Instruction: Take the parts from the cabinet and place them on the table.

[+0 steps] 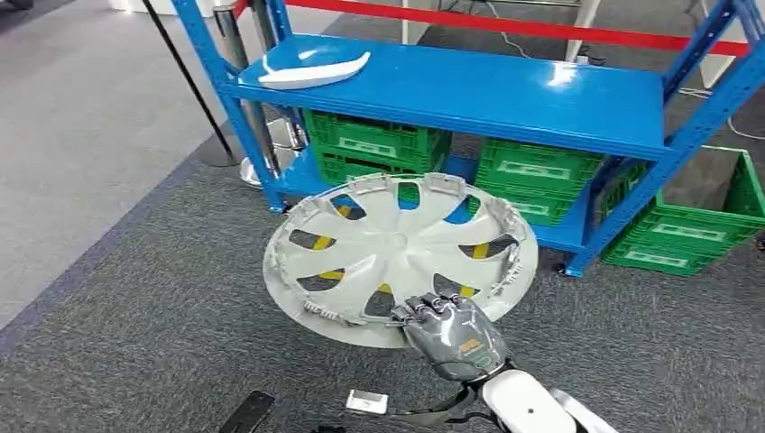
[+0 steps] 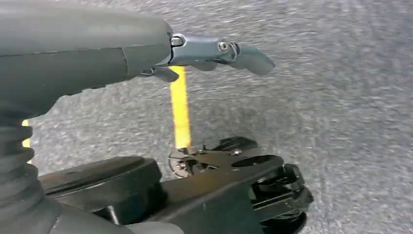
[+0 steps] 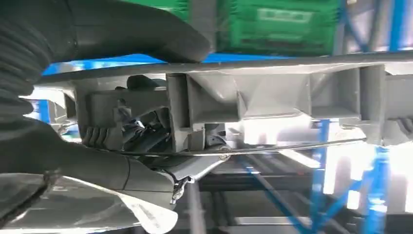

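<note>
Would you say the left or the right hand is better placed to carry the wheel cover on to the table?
Right: the right hand already grips the wheel cover by its rim, while the left hand hangs over the carpet, holding nothing.

One round silver plastic wheel cover (image 1: 397, 257) sits in the right hand (image 1: 451, 336). Beyond that hand: one white curved plastic part (image 1: 314, 70), at least five green plastic crates (image 1: 374, 138).

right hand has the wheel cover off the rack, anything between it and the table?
Cannot say: no table is in view. The right hand grips the wheel cover by its rim, held in the air in front of the blue rack. A white part lies on the rack's upper shelf.
</note>
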{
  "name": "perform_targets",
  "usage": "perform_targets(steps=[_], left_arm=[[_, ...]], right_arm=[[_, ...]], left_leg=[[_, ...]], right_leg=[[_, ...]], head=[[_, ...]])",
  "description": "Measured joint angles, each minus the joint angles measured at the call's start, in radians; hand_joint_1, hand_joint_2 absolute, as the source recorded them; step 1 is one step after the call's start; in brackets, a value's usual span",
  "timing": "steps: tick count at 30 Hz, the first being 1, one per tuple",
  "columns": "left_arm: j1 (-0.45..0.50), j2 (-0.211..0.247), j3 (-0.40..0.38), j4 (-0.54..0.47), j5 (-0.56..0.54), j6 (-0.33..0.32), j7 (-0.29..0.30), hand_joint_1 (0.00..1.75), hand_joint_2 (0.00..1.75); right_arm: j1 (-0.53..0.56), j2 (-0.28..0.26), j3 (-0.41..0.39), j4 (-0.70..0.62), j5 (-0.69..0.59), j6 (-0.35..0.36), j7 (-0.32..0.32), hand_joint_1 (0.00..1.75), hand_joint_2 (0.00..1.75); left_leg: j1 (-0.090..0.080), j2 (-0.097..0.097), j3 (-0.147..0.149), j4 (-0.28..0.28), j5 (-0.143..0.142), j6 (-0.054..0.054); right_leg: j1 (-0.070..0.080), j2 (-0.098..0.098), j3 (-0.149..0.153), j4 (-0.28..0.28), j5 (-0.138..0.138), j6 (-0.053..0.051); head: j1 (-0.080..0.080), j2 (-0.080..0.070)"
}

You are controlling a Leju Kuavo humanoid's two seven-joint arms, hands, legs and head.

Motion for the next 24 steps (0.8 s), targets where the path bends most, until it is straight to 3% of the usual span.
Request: perform_targets(steps=[2,3,4,6,8,9,10,11,12,14,15,16,17,18,19,20,23,24], left_arm=[[0.0,0.001,0.0,0.0,0.0,0.0,0.0,0.0,1.75],[-0.001,0.002,0.0,0.0,0.0,0.001,0.0,0.0,1.75],[-0.003,0.0,0.0,0.0,0.0,0.002,0.0,0.0,1.75],[-0.003,-0.001,0.0,0.0,0.0,0.003,0.0,0.0,1.75],[0.001,0.0,0.0,0.0,0.0,0.003,0.0,0.0,1.75],[0.001,0.002,0.0,0.0,0.0,0.003,0.0,0.0,1.75],[0.002,0.0,0.0,0.0,0.0,0.003,0.001,0.0,1.75],[-0.001,0.001,0.0,0.0,0.0,0.003,0.001,0.0,1.75],[-0.003,0.001,0.0,0.0,-0.001,0.003,0.001,0.0,1.75],[-0.003,0.0,0.0,0.0,-0.002,-0.001,0.001,0.0,1.75],[-0.001,0.0,0.0,0.0,-0.002,-0.001,0.001,0.0,1.75],[0.0,0.0,0.0,0.0,-0.002,-0.001,0.001,0.0,1.75],[0.0,0.001,0.0,0.0,-0.002,-0.001,0.001,0.0,1.75],[-0.001,0.001,0.0,0.0,-0.002,-0.001,0.001,0.0,1.75],[-0.002,-0.001,0.0,0.0,-0.002,-0.001,0.001,0.0,1.75],[-0.004,-0.003,0.001,0.0,-0.002,-0.002,0.001,0.0,1.75],[-0.001,-0.002,0.0,0.0,-0.003,-0.002,0.001,0.0,1.75],[0.002,-0.002,0.001,0.0,-0.003,-0.002,0.001,0.0,1.75]], right_arm=[[0.0,0.001,0.0,0.0,0.0,0.0,-0.002,1.66,1.75],[-0.001,0.002,0.0,0.0,0.0,0.0,-0.002,1.66,1.75],[-0.002,0.002,0.0,0.0,0.0,0.0,-0.002,1.66,1.75],[-0.004,0.002,0.0,0.0,0.0,0.0,-0.001,1.66,1.75],[-0.004,0.003,0.0,0.0,0.0,0.0,-0.002,1.66,1.75],[-0.005,0.005,0.0,-0.001,0.0,0.0,-0.002,1.66,1.75],[-0.006,0.005,0.0,0.0,0.0,0.0,-0.002,1.66,1.75],[-0.006,0.005,0.0,-0.001,0.0,0.0,-0.002,1.66,1.75],[-0.005,0.005,0.0,0.0,0.001,0.0,-0.002,1.66,1.75],[-0.004,0.005,0.0,0.0,0.0,0.0,-0.002,1.66,1.75],[-0.003,0.005,0.0,0.002,0.0,0.0,-0.002,1.66,1.75],[-0.004,0.005,0.0,0.005,0.001,0.0,-0.002,1.66,1.75],[-0.004,0.005,0.0,0.005,0.001,0.0,-0.002,1.66,1.75],[-0.005,0.005,0.0,0.005,0.001,0.0,-0.002,1.66,1.75],[-0.007,0.005,0.0,0.005,0.001,0.0,-0.002,1.66,1.75],[-0.006,0.005,0.0,0.005,0.001,-0.001,-0.003,1.66,1.75],[-0.008,0.005,0.0,0.005,0.001,-0.002,-0.004,1.66,1.75],[-0.007,0.005,0.0,0.005,0.001,-0.001,-0.002,1.66,1.75]], left_leg=[[0.0,0.015,0.089,-0.137,0.059,0.001],[0.0,0.037,0.149,-0.233,0.091,0.0],[-0.002,0.093,0.188,-0.307,0.094,0.0],[-0.01,0.069,0.176,-0.29,0.097,0.023],[-0.015,0.056,0.162,-0.285,0.097,0.036],[-0.015,0.04,0.162,-0.289,0.103,0.048],[-0.012,0.03,0.161,-0.291,0.107,0.056],[-0.013,0.021,0.158,-0.291,0.109,0.062],[-0.014,0.01,0.154,-0.291,0.112,0.067],[-0.024,-0.016,0.149,-0.291,0.114,0.072],[-0.028,-0.031,0.148,-0.291,0.115,0.074],[-0.032,-0.048,0.148,-0.29,0.116,0.075],[-0.036,-0.062,0.149,-0.29,0.116,0.075],[-0.039,-0.079,0.15,-0.29,0.117,0.075],[-0.036,-0.09,0.149,-0.29,0.117,0.074],[-0.042,-0.099,0.141,-0.288,0.12,0.069],[-0.026,-0.135,0.125,-0.289,0.132,0.051],[-0.03,-0.15,0.124,-0.294,0.135,0.043]], right_leg=[[-0.004,-0.026,-0.005,0.005,0.002,0.007],[-0.007,-0.038,-0.006,0.01,0.0,0.015],[-0.001,-0.048,-0.007,0.02,-0.005,0.026],[0.003,-0.06,-0.009,0.027,-0.007,0.044],[-0.002,-0.074,-0.008,0.023,-0.003,0.053],[-0.006,-0.086,-0.009,0.023,-0.007,0.063],[-0.012,-0.039,-0.023,0.041,-0.032,0.067],[-0.012,0.01,-0.047,0.101,-0.073,0.063],[-0.009,0.035,-0.084,0.185,-0.114,0.061],[-0.004,0.051,-0.164,0.345,-0.169,0.055],[-0.002,0.051,-0.176,0.361,-0.16,0.05],[0.002,0.053,-0.162,0.324,-0.124,0.041],[0.005,0.058,-0.133,0.257,-0.081,0.032],[0.01,0.076,-0.086,0.153,-0.026,0.019],[0.012,0.128,-0.052,0.072,0.003,0.007],[0.006,0.176,-0.035,0.056,-0.007,-0.001],[0.014,0.146,-0.035,0.046,-0.008,0.003],[0.01,0.129,-0.031,0.037,-0.004,0.0]], head=[[0.0,0.0],[-0.002,0.0],[-0.002,0.0],[0.01,0.0],[0.01,0.0],[0.009,0.0],[0.012,0.0],[0.012,0.0],[0.016,0.0],[0.016,0.0],[0.016,0.0],[0.016,0.0],[0.016,0.0],[0.016,0.0],[0.016,0.0],[0.011,0.0],[0.015,0.0],[0.014,0.0]])
